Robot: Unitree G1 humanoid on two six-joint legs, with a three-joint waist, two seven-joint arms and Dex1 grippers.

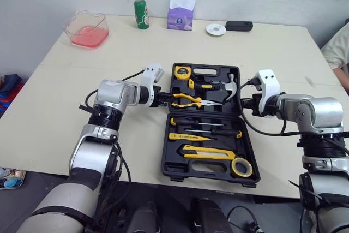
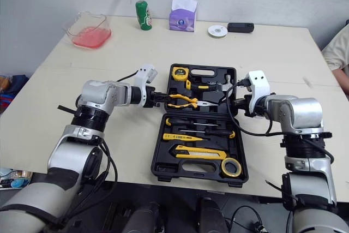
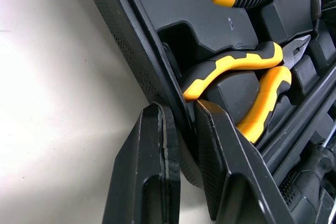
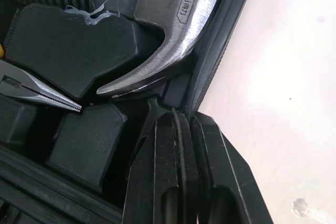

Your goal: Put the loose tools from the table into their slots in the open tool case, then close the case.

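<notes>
- Left pincer (image 3: 179, 116): narrowed to a slim gap and clamped on the left wall of the tool case (image 1: 204, 172), with 1 finger outside on the worktop (image 1: 54, 96) side and 1 inside, just beside the pliers (image 3: 226, 65).
- Tool case: open flat near the worktop's front edge, between the 2 arms, with the lid half farther back.
- Right pincer (image 4: 186, 119): almost fully closed, pinching the right wall of the same lid half, near the head of the hammer (image 4: 173, 19).
- In the lid half, left to right: 1 yellow tape measure (image 1: 181, 71), 1 pair of long-nosed pliers with yellow-and-black handles, and 1 claw hammer, each seated in its moulded slot.
- In the front half: several slim screwdrivers (image 1: 196, 123) in rows, exact count hard to tell; below them 1 yellow utility knife (image 1: 210, 153); at the front right corner 1 yellow roll of tape (image 1: 233, 166).
- Along the worktop's far edge, left to right: 1 clear container (image 1: 87, 30) with pink contents, 1 green can (image 1: 142, 13), 1 purple tissue pack (image 1: 181, 19), 1 white disc (image 1: 216, 29) and 1 black oblong device (image 1: 239, 25).
- At the far right edge: 1 person's sleeve (image 1: 337, 47).
- Readable writing: "deli" stamped on the steel hammer head. Print on the can and the tissue pack too small to read.
</notes>
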